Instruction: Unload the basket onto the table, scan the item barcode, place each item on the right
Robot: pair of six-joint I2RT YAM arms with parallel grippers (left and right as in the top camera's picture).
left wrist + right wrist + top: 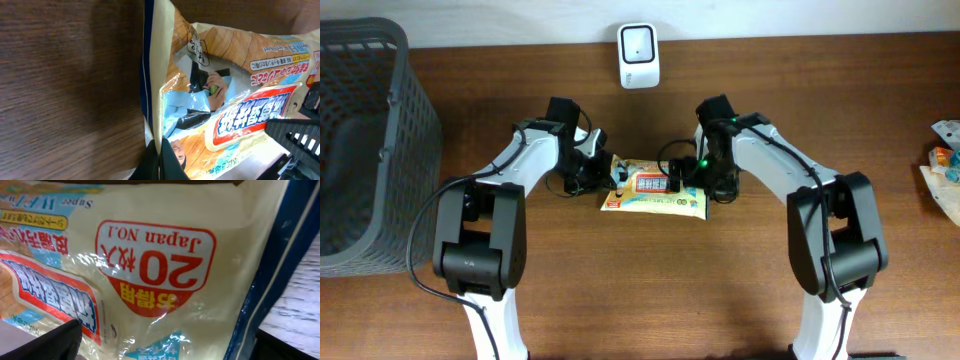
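Note:
The item is a flat cream packet [655,192] with red and orange print, lying on the brown table between both arms. No barcode shows on its upward face. My left gripper [603,172] is at the packet's left end. In the left wrist view its black fingertips [152,162] are shut on the thin sealed edge of the packet [235,90]. My right gripper [706,184] is over the right end. In the right wrist view it [167,350] stands open, with the packet [155,265] lying between its fingers [50,342].
A white scanner-like device [638,55] stands at the table's back edge. A grey mesh basket [360,140] fills the far left. Other packets [945,165] lie at the right edge. The right gripper's black body [300,135] shows in the left wrist view.

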